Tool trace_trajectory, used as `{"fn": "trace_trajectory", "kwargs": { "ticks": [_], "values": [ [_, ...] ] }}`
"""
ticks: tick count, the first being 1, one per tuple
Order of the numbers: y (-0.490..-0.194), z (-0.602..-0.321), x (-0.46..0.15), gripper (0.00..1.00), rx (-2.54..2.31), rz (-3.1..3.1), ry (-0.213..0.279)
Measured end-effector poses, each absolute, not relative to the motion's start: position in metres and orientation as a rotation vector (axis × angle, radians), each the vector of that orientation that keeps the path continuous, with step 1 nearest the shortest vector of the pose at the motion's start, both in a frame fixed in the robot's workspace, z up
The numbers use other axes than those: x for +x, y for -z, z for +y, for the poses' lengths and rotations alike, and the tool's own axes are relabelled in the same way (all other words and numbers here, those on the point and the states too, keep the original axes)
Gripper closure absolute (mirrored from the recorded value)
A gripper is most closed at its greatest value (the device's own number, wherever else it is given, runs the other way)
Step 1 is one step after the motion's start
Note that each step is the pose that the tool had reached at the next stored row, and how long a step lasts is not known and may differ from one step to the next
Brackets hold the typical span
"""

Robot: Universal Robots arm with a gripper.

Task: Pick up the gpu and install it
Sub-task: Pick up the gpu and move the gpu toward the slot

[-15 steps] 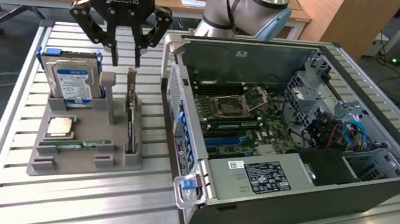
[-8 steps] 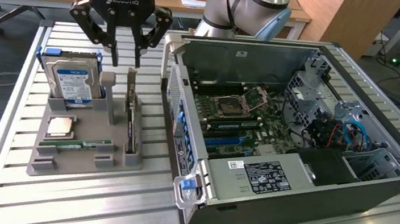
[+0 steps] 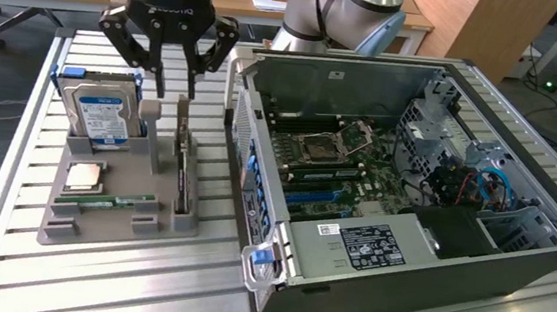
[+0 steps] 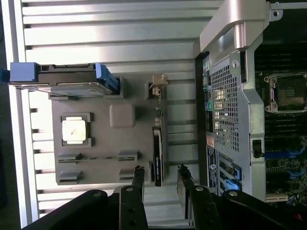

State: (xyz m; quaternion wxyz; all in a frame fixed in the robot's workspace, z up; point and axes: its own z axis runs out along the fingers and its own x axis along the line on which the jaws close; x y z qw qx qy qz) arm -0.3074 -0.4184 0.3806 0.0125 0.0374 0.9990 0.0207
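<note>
Gripper (image 3: 176, 88) poised open above the gpu (image 3: 184, 172).
The fingers are spread apart and nothing is clasped. The gpu is stood on edge in the grey holder (image 3: 100, 226), just beneath the fingertips and in line with their gap. The hard drive (image 3: 101, 114) is set to one side of the gripper, the open computer case (image 3: 414, 181) to the other.

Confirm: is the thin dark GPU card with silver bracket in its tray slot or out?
In. The thin dark gpu card stands on edge in the grey plastic tray; the open end effector hangs above, holding nothing.
</note>
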Motion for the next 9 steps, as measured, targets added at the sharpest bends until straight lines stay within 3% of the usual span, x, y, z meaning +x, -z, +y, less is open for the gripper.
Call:
{"fn": "trace_trajectory", "kwargs": {
  "ticks": [9],
  "values": [
    [-0.3714,-0.4184,-0.3074,0.59,0.117,3.114,-0.064]
  ]
}}
